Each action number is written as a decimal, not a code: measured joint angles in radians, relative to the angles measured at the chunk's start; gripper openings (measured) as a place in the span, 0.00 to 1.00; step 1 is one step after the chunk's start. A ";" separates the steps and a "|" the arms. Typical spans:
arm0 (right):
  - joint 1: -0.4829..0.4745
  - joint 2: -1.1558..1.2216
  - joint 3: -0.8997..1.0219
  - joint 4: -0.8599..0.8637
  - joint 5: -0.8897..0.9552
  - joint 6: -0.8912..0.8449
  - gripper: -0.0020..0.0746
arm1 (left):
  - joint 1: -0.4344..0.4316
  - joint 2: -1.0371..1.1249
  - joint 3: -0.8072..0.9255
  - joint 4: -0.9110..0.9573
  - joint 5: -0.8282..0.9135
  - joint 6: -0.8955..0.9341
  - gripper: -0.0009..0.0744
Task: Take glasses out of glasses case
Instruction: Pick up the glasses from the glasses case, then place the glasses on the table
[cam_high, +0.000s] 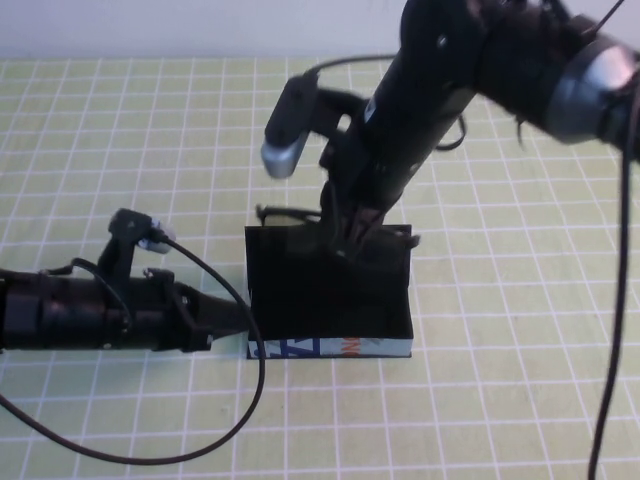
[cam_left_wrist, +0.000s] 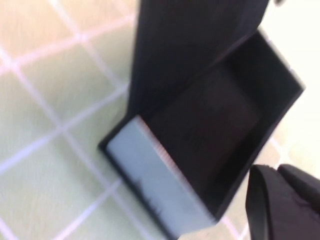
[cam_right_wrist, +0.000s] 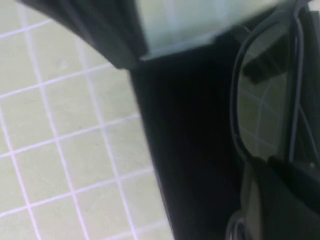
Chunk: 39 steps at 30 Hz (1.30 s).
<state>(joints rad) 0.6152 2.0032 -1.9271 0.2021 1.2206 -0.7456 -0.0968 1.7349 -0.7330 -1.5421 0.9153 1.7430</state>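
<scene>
Gripping black-framed glasses over the open case — right tool.

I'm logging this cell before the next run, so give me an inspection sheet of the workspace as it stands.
Surface: table under a pale green mat with a white grid.
Job's things: glasses case open, black, light-blue printed front facing the robot; glasses over the case's far edge, held in the air above it.
Clutter: nothing seen.
Grippers: right gripper is above the far side of the case, shut on the glasses; left gripper lies low against the case's left side, apparently steadying it.
Cables: black cable loops over the mat from the left arm; another hangs along the right edge.
Surroundings: plain pale wall behind the table.
</scene>
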 joint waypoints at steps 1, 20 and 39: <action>0.000 -0.018 0.000 -0.024 0.002 0.042 0.05 | 0.000 -0.021 0.000 -0.001 0.000 0.000 0.01; -0.274 -0.411 0.561 -0.070 -0.155 0.585 0.05 | 0.000 -0.338 0.006 0.033 -0.008 -0.079 0.01; -0.308 -0.278 0.908 0.171 -0.540 0.603 0.12 | 0.000 -0.411 0.008 0.105 -0.009 -0.149 0.01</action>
<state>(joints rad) 0.3071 1.7254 -1.0189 0.3730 0.6803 -0.1422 -0.0968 1.3235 -0.7253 -1.4375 0.9065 1.5935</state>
